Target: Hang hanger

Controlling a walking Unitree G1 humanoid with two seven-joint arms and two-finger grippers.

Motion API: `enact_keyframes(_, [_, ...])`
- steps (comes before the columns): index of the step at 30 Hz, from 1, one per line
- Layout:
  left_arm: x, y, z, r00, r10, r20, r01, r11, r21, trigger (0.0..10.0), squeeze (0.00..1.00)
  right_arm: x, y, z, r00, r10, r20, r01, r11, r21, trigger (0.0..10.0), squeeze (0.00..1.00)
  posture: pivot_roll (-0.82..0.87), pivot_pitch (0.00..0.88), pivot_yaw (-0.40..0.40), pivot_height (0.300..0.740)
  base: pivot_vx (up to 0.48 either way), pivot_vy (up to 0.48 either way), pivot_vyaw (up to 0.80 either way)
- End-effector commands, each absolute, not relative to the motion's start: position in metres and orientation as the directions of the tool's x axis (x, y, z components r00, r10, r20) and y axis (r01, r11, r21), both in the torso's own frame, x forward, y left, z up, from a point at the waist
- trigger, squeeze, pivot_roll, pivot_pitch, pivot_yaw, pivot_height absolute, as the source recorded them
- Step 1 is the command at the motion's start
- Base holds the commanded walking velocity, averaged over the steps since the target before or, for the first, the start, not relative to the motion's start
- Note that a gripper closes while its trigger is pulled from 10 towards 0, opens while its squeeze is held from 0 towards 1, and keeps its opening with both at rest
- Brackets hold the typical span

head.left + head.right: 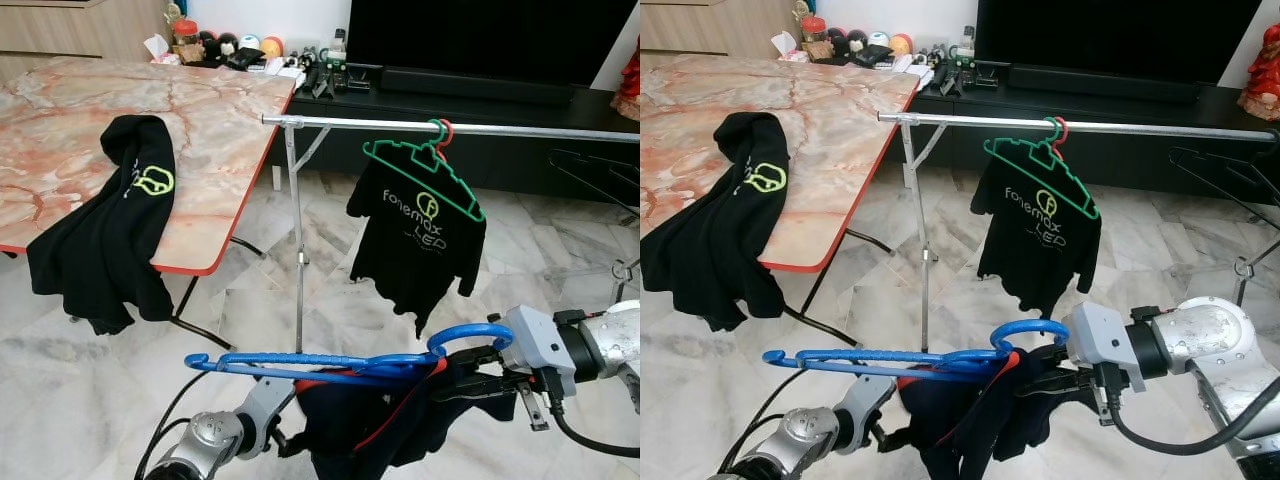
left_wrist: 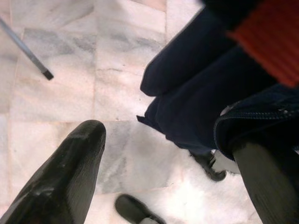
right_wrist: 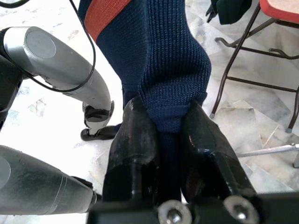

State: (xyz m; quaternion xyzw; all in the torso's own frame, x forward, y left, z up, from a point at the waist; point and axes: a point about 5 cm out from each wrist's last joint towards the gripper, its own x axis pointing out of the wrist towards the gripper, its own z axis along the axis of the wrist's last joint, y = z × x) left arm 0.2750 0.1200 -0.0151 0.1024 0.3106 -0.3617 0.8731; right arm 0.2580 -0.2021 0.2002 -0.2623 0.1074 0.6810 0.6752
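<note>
In the left eye view, the blue hanger [image 1: 330, 365] carrying a navy garment [image 1: 380, 425] hung low, below the rail [image 1: 450, 127]. In the left wrist view, the left gripper [image 2: 173, 186] had its jaws apart beside the garment. In the right wrist view, the right gripper [image 3: 170, 140] had its jaws clamped on the navy knit.

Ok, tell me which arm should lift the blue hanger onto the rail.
Right. The right gripper is clamped on the navy garment just below the blue hanger hook, beneath the rail. The left gripper sits open, low by the hem.
</note>
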Motion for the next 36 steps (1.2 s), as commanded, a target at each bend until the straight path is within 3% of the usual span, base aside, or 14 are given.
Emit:
enact_keyframes(1, [0.269, 0.121, -0.022, 0.536, -0.553, -0.638, 0.664, 0.743, -0.086, 10.0, 0.00, 0.259, -0.199, 0.209, 0.048, 0.869, -0.493, -0.965, -0.088, -0.249, 10.0, 0.00, -0.12, 0.087, -0.049, 0.740, 0.000, 0.000, 0.00])
enact_keyframes(9, [0.276, 0.120, -0.019, 0.621, -0.495, -0.608, 0.556, 0.825, -0.104, 10.0, 0.00, 0.257, -0.196, 0.209, 0.041, 0.871, -0.489, -0.963, -0.095, -0.250, 10.0, 0.00, -0.13, 0.086, -0.044, 0.740, 0.000, 0.000, 0.00])
enact_keyframes(12, [0.279, 0.116, -0.015, 0.639, -0.521, -0.566, 0.517, 0.836, -0.186, 10.0, 0.00, 0.256, -0.194, 0.208, 0.035, 0.873, -0.486, -0.963, -0.099, -0.249, 10.0, 0.00, -0.13, 0.085, -0.044, 0.740, 0.000, 0.000, 0.00])
enact_keyframes(17, [0.269, 0.107, -0.019, 0.516, -0.624, -0.587, 0.653, 0.730, -0.201, 10.0, 0.00, 0.257, -0.192, 0.207, 0.028, 0.873, -0.487, -0.963, -0.108, -0.249, 10.0, 0.00, -0.13, 0.083, -0.045, 0.740, 0.000, 0.000, 0.00])
enact_keyframes(26, [0.269, 0.098, -0.016, 0.500, -0.662, -0.559, 0.674, 0.703, -0.230, 10.0, 0.00, 0.256, -0.187, 0.208, 0.013, 0.876, -0.482, -0.959, -0.126, -0.254, 10.0, 0.00, -0.13, 0.085, -0.049, 0.740, 0.000, 0.000, 0.00])
enact_keyframes(31, [0.278, 0.099, -0.013, 0.606, -0.582, -0.543, 0.592, 0.785, -0.181, 10.0, 0.00, 0.254, -0.184, 0.209, -0.001, 0.880, -0.476, -0.957, -0.139, -0.255, 10.0, 0.00, -0.13, 0.088, -0.048, 0.740, 0.000, 0.000, 0.00])
enact_keyframes(35, [0.281, 0.100, -0.010, 0.636, -0.576, -0.514, 0.572, 0.798, -0.187, 10.0, 0.00, 0.254, -0.182, 0.209, -0.007, 0.881, -0.473, -0.956, -0.144, -0.255, 10.0, 0.00, -0.13, 0.089, -0.047, 0.740, 0.000, 0.000, 0.00])
enact_keyframes(36, [0.282, 0.101, -0.009, 0.653, -0.562, -0.507, 0.554, 0.811, -0.186, 0.0, 0.00, 0.254, -0.182, 0.209, -0.008, 0.882, -0.471, -0.956, -0.145, -0.257, 10.0, 0.00, -0.13, 0.091, -0.047, 0.740, 0.000, 0.000, 0.00])
